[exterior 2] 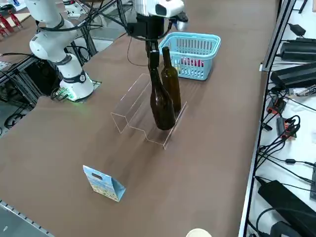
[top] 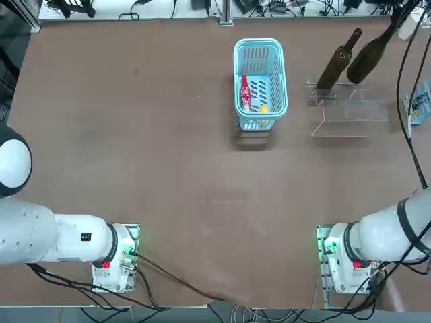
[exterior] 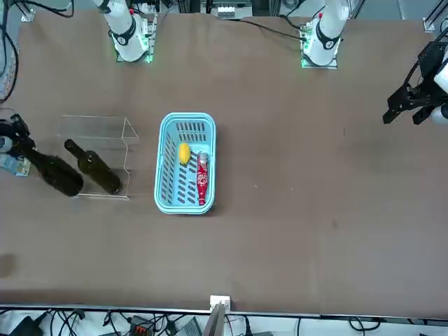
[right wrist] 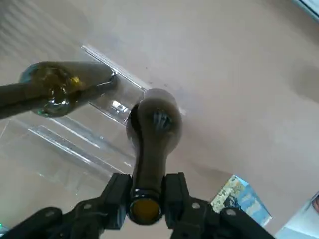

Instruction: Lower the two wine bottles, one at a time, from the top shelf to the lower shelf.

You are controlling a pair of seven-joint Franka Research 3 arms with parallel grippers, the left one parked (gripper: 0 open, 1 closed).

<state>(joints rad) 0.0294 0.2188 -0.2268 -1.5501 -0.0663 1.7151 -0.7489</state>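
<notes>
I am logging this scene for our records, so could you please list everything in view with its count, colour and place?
wine bottles: two, dark olive-brown, at the lower shelf of the stand; the outer one held by its neck, the other standing beside it
acrylic stand: one, clear, two steps, between basket and card
basket: one, light blue, mid-table
small bottle: one, red, lying in the basket
yellow item: one, in the basket beside the red bottle
printed card: one, blue, on the table past the stand
right gripper: one, black, shut on the outer bottle's neck
</notes>
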